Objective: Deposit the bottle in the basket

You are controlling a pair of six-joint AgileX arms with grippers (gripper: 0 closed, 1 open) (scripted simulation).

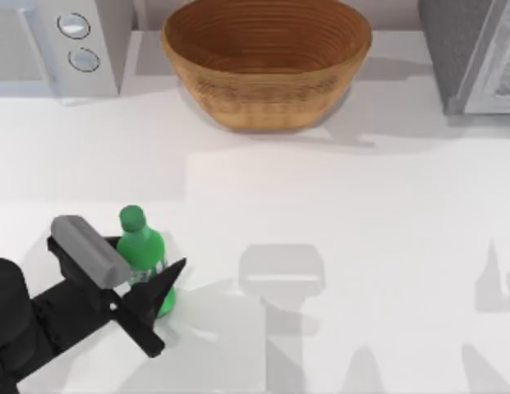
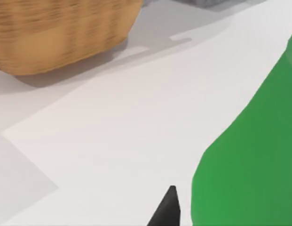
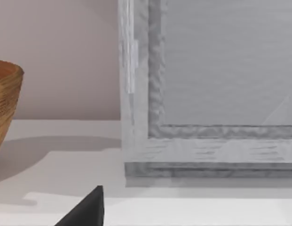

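1. Carrying is the largest risk: the basket (image 1: 267, 61) sits at the far middle of the surface (image 1: 361, 213), well apart from the bottle (image 1: 144, 250), which stands upright near the front left. A long traverse with a weak hold could let the bottle slip or swing out, in my judgement.
2. Left gripper (image 1: 148, 275) is at the bottle's lower body; one dark finger (image 1: 160, 283) lies across the bottle's front and the grey wrist block (image 1: 90, 249) is just beside its shoulder. I cannot tell whether the jaws are clenched on the bottle or merely set around it, since the contact is hidden.
3. Basket wall is tall and flared. A carry that is too low would, I judge, strike the rim (image 1: 263, 41) and tip the bottle or shove the basket.
4. Grip looks low on the body, so the bottle may tilt when lifted; the round, smooth plastic probably turns easily.
5. Two grey appliances flank the basket: one with knobs (image 1: 53, 41) at far left, another (image 1: 476, 53) at far right. A wide swing could clip either.
6. Hidden: the bottle's label and base are covered by the gripper from above; the left wrist view cuts the bottle to a green slab.
7. Right arm is parked; its wrist view faces the right appliance, with one fingertip (image 3: 87, 209) at the frame edge.
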